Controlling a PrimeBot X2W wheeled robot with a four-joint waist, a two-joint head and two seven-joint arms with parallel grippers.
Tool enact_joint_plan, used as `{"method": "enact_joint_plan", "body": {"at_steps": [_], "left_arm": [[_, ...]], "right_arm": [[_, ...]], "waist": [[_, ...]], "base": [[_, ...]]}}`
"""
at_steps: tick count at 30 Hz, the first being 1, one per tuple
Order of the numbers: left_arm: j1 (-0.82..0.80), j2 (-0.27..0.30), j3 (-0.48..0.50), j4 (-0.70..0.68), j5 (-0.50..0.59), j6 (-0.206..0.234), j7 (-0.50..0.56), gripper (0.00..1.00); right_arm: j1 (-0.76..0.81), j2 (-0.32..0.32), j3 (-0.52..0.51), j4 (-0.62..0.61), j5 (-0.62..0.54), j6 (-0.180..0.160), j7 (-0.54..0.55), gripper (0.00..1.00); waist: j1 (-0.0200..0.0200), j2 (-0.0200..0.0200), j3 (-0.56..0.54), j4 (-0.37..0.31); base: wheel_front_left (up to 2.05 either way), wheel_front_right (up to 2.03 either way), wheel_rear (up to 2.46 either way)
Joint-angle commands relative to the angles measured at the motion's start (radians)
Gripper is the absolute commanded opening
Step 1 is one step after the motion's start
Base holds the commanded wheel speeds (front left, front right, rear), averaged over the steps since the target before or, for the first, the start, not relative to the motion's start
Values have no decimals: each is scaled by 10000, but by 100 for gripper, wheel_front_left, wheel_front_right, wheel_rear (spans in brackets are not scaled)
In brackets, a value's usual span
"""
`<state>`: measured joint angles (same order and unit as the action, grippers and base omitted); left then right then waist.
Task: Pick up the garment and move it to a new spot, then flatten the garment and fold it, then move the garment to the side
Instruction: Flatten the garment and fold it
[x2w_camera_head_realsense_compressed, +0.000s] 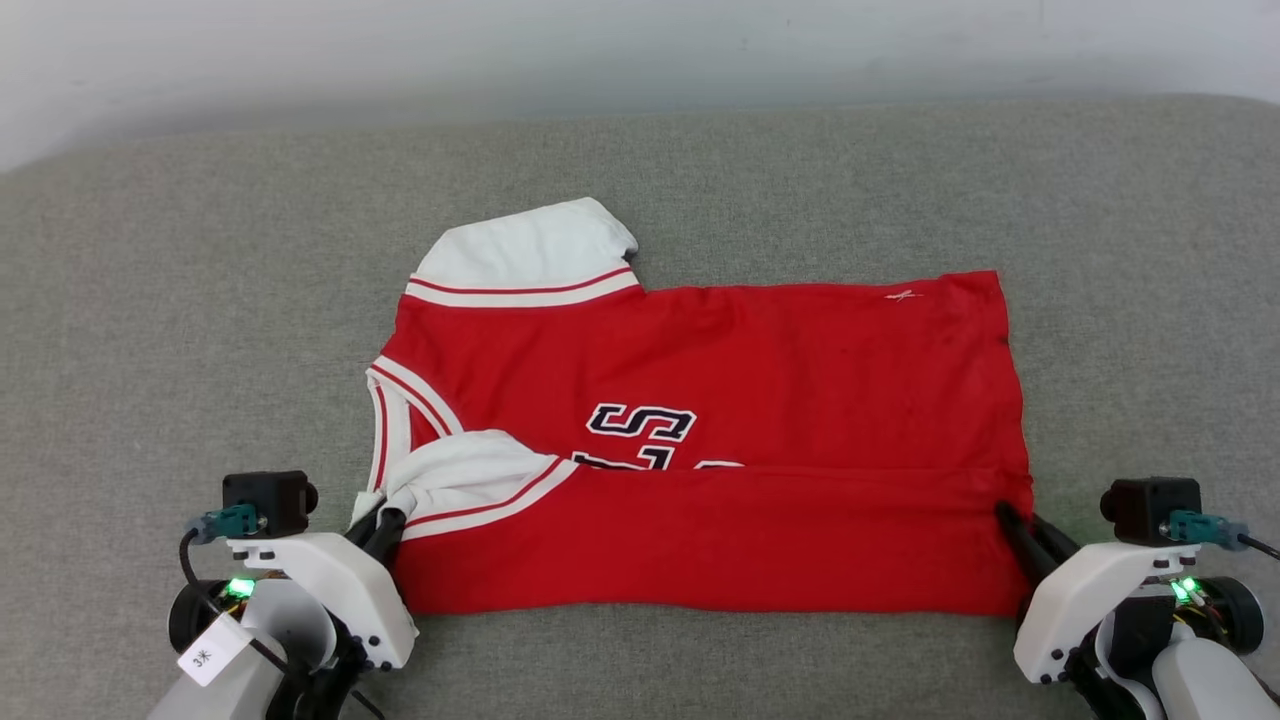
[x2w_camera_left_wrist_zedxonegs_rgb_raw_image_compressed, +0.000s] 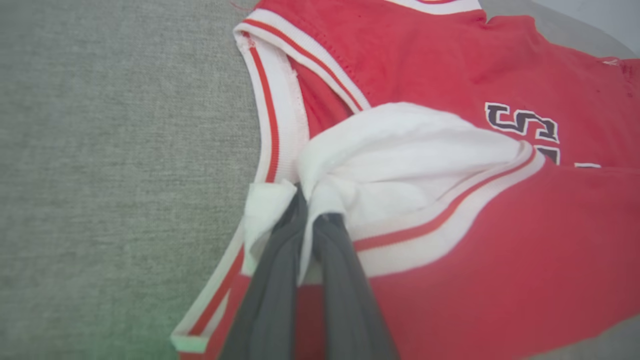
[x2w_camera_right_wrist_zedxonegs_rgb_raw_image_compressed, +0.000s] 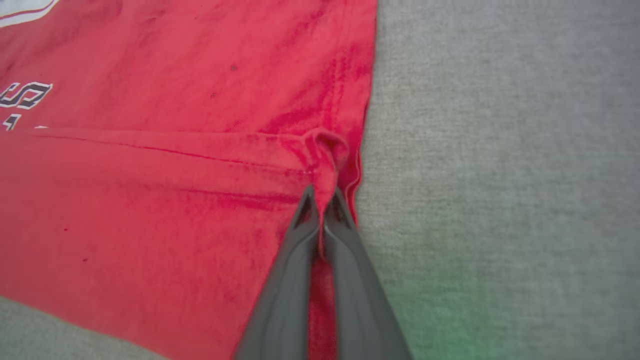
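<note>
Garment lying sideways on gray cushion, near edge folding over lettering. Left gripper pinching white sleeve, right gripper pinching red hem corner. Pale wall running behind.

Garment lies across mid of fabric surface, near edge folded over; L claw at its left end, R claw at right.
</note>
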<state>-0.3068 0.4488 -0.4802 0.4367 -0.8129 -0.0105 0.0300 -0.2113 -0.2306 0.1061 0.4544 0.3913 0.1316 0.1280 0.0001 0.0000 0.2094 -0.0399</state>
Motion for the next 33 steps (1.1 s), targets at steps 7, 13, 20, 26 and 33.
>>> {"method": "enact_joint_plan", "body": {"at_steps": [7, 13, 20, 26, 33], "left_arm": [[102, -128, 339, 155, -57, 352, -760, 100], [268, 182, 757, -207, -94, 748, -1086, 100], [394, 907, 866, -1061, -479, 973, 223, 100], [545, 2001, 639, -2299, -1072, 1085, 2806, 100], [914, 2676, 246, -3110, -1532, 1827, 5123, 100]], "right_arm": [[-32, -138, -98, -282, 89, -17, -1940, 100], [523, 54, -751, -1328, -113, -16, -2937, 100], [1284, 582, -1294, -2591, -540, -16, -2604, 100], [1967, 1101, -1562, -3714, -950, -16, -2074, 100], [2111, 1409, -1694, -4319, -1062, -16, -1847, 100]], "waist": [[-1, 0, -696, 96], [-1, 0, -1285, 127], [-1, 0, -1531, 21], [-1, 0, -1458, -184], [-1, 0, -1058, -508]], "base": [[0, 0, 0], [0, 0, 0], [0, 0, 0], [0, 0, 0], [0, 0, 0]]}}
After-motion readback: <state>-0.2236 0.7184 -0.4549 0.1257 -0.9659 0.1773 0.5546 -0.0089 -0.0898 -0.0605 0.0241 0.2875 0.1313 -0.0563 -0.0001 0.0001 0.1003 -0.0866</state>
